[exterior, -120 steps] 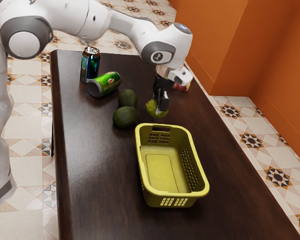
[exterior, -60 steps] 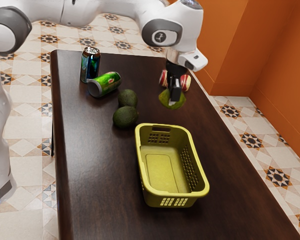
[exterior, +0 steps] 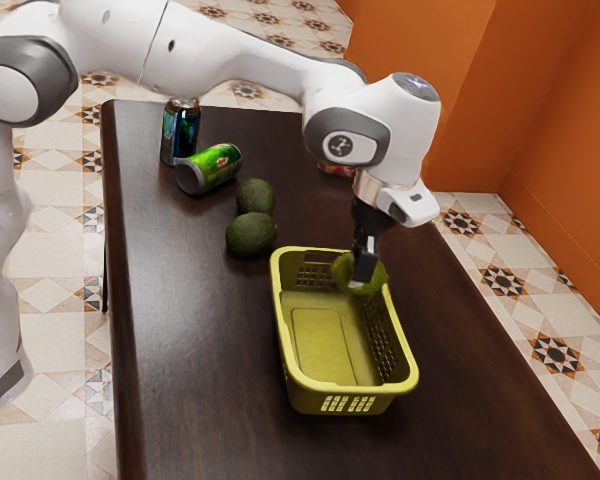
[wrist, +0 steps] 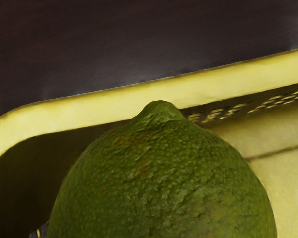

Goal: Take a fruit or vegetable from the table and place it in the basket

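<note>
Exterior view: along the dark surface [exterior: 190, 310], your arm [exterior: 240, 52] reaches out high; swinging back low after release, it could knock the upright can [exterior: 180, 135], the fallen can [exterior: 208, 168] or the two avocados [exterior: 251, 234] [exterior: 255, 196]. Your basket [exterior: 350, 392] stands open, and its rim is the chief hazard: in the wrist view it passes close beyond the fruit's pointed end. Lower there and you may catch that edge, which could tip or shove the basket. Your end effector [exterior: 361, 276] looks clamped on the green fruit [exterior: 378, 282], held up at the basket's far end, near the corner toward the exterior view's right. You can't judge its clearance exactly. Let go this close to the wall and the round fruit could bounce off the rim and roll away; move farther inward first, then lower.
</note>
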